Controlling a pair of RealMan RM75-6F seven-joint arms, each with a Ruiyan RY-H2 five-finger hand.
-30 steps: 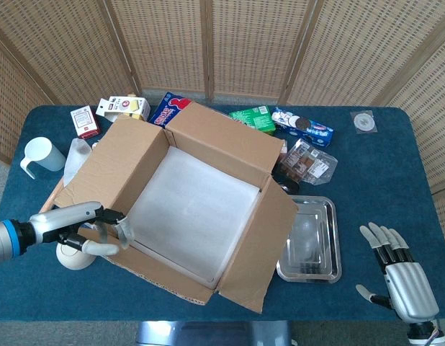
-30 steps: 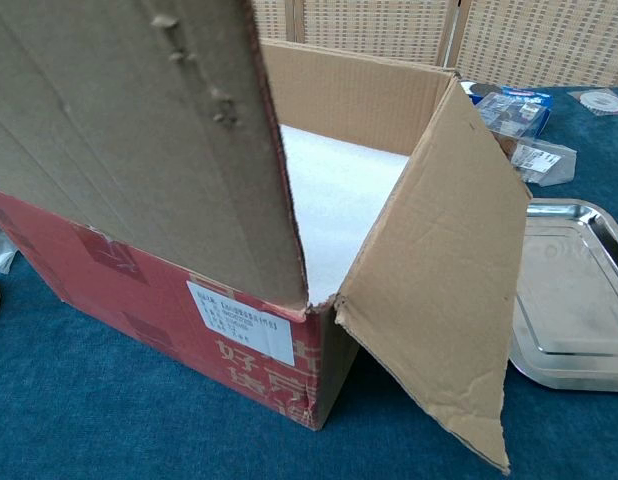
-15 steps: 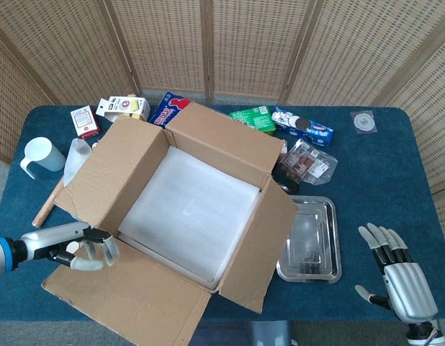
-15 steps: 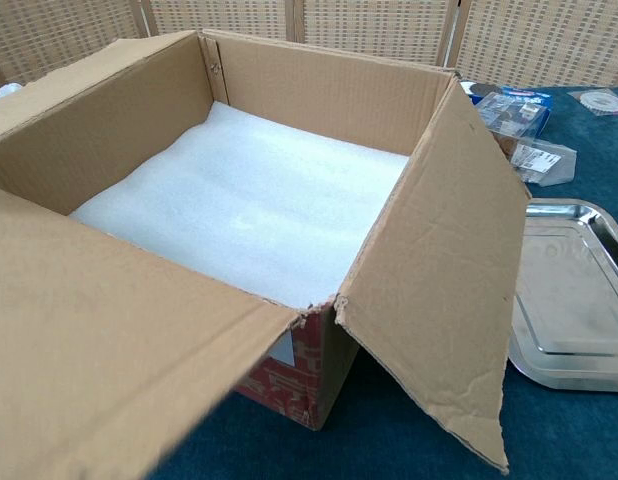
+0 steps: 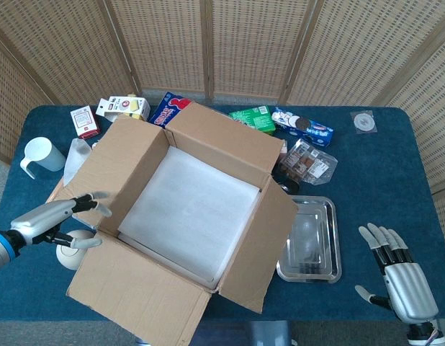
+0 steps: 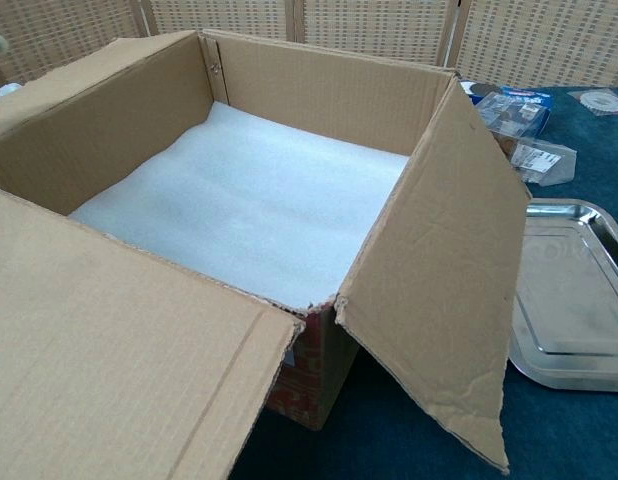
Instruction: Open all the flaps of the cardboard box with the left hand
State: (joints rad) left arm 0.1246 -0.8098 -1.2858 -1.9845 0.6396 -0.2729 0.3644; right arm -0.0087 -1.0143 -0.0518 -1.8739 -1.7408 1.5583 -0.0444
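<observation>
Cardboard box is sitting near the middle of the blue table, its flaps folded outward and white foam showing inside. Left hand is hovering beside the box's left flap, fingers spread and holding nothing. Right hand is held up with fingers apart at the table's near right corner, beside a metal tray.

Blue table, cardboard box, tray

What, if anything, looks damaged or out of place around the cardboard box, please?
Only minor wear: the cardboard box's right flap has creases and a ragged lower edge. Nothing is spilled, and the white foam liner lies flat inside.
</observation>
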